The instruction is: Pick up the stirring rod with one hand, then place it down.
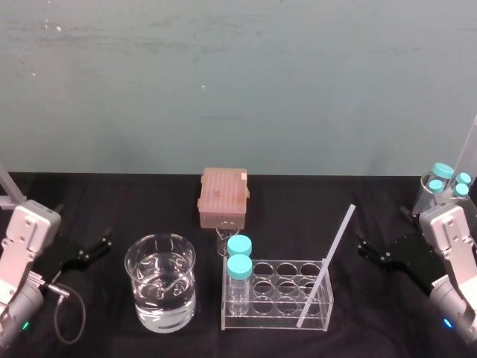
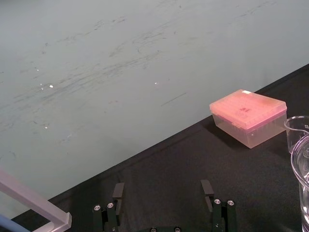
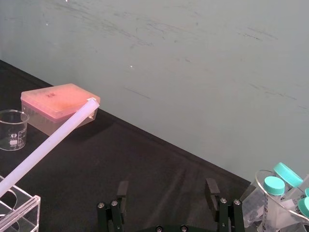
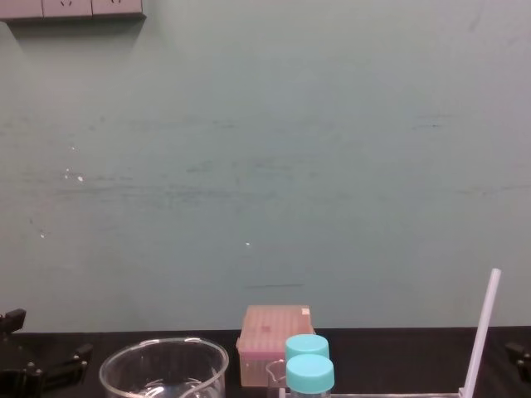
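On either side of the rack (image 1: 279,319), left gripper (image 1: 97,250) and right gripper (image 1: 365,252) are hanging with jaws wide. The rod (image 1: 326,268) is leaning inside untouched, so pickup is looking like the step in hand, calling for the right gripper reaching in.

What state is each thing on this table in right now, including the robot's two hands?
stirring rod: leaning tilted in the clear rack, untouched.
right hand: open, empty, off to the right, apart from the rod.
left hand: open, empty, off to the left.
large beaker: partly filled with clear liquid.
blue-capped bottles: capped, upright in the rack.
pink box: lid shut.
small beaker: looks empty.
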{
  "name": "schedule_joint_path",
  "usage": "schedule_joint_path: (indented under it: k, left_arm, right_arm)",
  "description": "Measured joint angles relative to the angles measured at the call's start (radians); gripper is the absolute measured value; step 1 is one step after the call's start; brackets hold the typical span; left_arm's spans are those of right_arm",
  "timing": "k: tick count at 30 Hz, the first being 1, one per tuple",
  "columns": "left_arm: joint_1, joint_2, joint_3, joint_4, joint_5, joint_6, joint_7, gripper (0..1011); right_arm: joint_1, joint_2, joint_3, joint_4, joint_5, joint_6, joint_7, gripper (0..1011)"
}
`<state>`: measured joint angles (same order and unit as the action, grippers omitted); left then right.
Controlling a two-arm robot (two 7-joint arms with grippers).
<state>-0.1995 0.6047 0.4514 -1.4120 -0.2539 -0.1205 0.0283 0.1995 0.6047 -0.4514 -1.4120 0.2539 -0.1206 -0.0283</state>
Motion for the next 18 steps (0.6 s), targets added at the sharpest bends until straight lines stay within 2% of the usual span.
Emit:
schedule_joint_path:
  k: [18]
  left_arm:
    - [0.0, 0.0, 0.0, 0.0, 0.0, 0.0, 0.0, 1005]
  right_arm:
    - [0.0, 0.0, 0.0, 0.0, 0.0, 0.0, 0.0, 1003]
